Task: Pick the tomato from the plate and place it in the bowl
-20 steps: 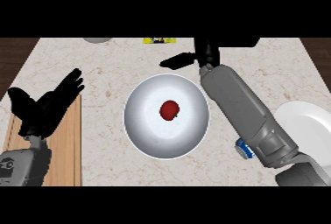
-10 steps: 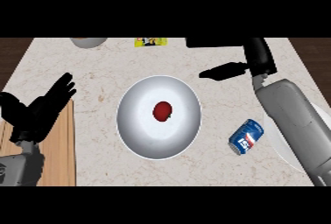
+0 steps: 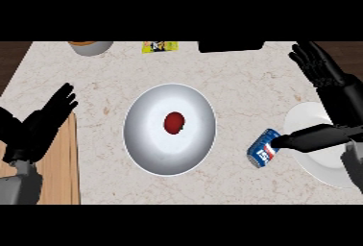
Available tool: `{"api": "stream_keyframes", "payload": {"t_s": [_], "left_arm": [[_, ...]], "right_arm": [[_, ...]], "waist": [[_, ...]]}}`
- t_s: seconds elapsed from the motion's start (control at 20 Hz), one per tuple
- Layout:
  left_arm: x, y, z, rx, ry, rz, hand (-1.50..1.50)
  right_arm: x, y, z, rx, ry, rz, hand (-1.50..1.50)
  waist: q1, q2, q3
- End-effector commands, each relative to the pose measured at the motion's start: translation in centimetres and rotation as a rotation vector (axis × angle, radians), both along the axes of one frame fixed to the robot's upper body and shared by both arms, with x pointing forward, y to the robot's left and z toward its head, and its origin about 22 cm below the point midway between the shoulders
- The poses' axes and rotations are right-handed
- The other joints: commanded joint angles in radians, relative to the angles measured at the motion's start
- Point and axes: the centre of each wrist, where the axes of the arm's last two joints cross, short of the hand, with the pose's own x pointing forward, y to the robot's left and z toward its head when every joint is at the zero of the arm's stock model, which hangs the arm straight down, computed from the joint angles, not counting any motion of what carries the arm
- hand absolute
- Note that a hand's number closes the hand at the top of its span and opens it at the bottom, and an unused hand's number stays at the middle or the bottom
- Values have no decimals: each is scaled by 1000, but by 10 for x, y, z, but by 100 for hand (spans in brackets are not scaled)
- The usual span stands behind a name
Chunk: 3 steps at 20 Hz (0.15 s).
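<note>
Since half a second ago the right hand (image 3: 327,77) has swung farther out to the right edge of the counter, away from the bowl's upper right; its fingers are spread and fairly straight, pointing up and away, and its thumb sticks out leftward, low down, toward a blue can. It holds nothing. The view has also shifted a little, so the bowl now sits slightly left of the middle.

The tomato (image 3: 174,123) lies in the white bowl (image 3: 145,144), just about at its centre, untouched by either hand. The bowl rests on the pale marbled counter (image 3: 106,72).

The left hand (image 3: 39,126) rests open at the left edge, fingers up and apart, over the seam between the counter and a wooden board (image 3: 60,173).

Lying on its side between the bowl and a white round plate (image 3: 312,161) at the right edge is the blue can (image 3: 264,148); the thumb tip looks to be at or over the can's right end, though contact cannot be judged from this angle.

At the top left edge stands another container (image 3: 90,47), only partly in view, well apart from the tomato. A yellow packet (image 3: 159,46) and a dark object (image 3: 230,46) lie along the top edge.
</note>
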Motion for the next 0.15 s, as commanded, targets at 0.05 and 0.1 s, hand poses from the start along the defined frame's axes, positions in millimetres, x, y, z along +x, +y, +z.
{"api": "stream_keyframes", "payload": {"t_s": [0.05,0.1], "left_arm": [[-2,5,4,13,-23,-6,0],[-5,-1,5,-11,-13,1,0]], "right_arm": [[-75,-39,-19,75,4,83,150],[-87,-48,2,2,-8,103,150]], "waist": [[0,7,0],[-3,3,0]]}}
